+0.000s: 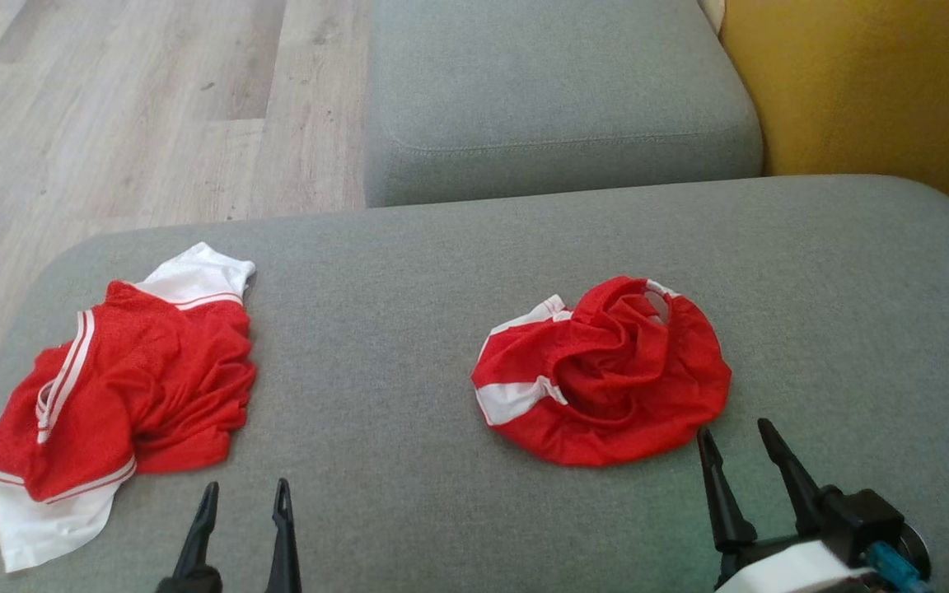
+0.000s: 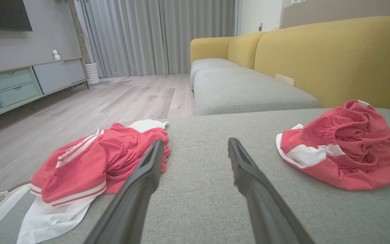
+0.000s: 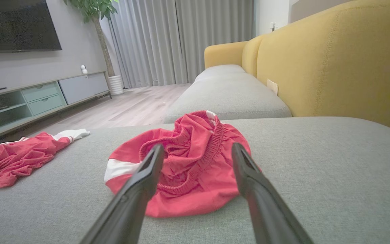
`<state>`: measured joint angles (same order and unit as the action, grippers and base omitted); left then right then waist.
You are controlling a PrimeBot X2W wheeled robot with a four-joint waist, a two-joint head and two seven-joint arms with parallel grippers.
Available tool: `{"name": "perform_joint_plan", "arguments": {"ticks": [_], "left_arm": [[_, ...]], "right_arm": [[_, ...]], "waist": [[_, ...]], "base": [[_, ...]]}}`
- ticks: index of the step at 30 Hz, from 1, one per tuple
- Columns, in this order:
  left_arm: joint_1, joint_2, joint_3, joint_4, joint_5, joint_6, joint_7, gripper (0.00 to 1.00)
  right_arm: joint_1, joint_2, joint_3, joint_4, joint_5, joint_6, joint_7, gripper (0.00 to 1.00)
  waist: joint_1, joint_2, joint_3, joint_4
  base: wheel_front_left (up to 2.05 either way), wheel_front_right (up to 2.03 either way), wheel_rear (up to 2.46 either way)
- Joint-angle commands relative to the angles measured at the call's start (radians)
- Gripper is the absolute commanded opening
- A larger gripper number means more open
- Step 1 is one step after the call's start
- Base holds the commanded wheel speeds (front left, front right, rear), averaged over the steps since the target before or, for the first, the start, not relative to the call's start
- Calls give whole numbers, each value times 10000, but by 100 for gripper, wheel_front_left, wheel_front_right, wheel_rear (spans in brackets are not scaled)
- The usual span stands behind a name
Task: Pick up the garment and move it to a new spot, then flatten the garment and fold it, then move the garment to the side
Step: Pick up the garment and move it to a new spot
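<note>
Grey sofa cushions [image 1: 557, 99], yellow backrest [image 1: 862, 82], pale wood floor [image 1: 112, 107], grey curtains [image 2: 154, 34], low cabinet [image 2: 29, 84], dark television [image 3: 15, 23]

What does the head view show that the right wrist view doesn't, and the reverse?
Head view, not right wrist view: the left gripper, open, and the white lower hem of the striped red garment.

Right wrist view, not head view: the television, the low cabinet, the curtains and the plant.

Both: the crumpled red shorts, the striped red garment, the grey cushion they lie on, the yellow sofa back, the wood floor, and the right gripper, open and pointing at the shorts.
</note>
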<state>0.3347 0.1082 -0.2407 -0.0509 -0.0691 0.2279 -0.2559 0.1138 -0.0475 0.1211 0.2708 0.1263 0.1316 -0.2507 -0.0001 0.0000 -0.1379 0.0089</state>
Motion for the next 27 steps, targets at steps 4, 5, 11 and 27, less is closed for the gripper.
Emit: {"name": "perform_joint_plan", "arguments": {"ticks": [4, 5, 11, 27], "left_arm": [[-381, -208, 438, -227, 137, -130, -59, 100], [-377, -228, 454, -208, 160, -161, -59, 100], [-357, -324, 552, -83, 241, -294, -59, 100], [-405, -462, 642, 161, 416, -380, -59, 100]], "right_arm": [[-385, -28, 201, -345, -11, -9, -111, 100], [-393, -28, 198, -338, -10, -9, -111, 100], [-413, -28, 200, -293, -41, -9, -111, 100], [-430, -28, 100, -269, -64, -9, -111, 100]], "waist": [[1, 0, -54, 33], [1, 0, -68, 36], [1, 0, -133, 26], [1, 0, -170, 34]], "base": [[0, 0, 0], [0, 0, 0], [0, 0, 0], [0, 0, 0]]}}
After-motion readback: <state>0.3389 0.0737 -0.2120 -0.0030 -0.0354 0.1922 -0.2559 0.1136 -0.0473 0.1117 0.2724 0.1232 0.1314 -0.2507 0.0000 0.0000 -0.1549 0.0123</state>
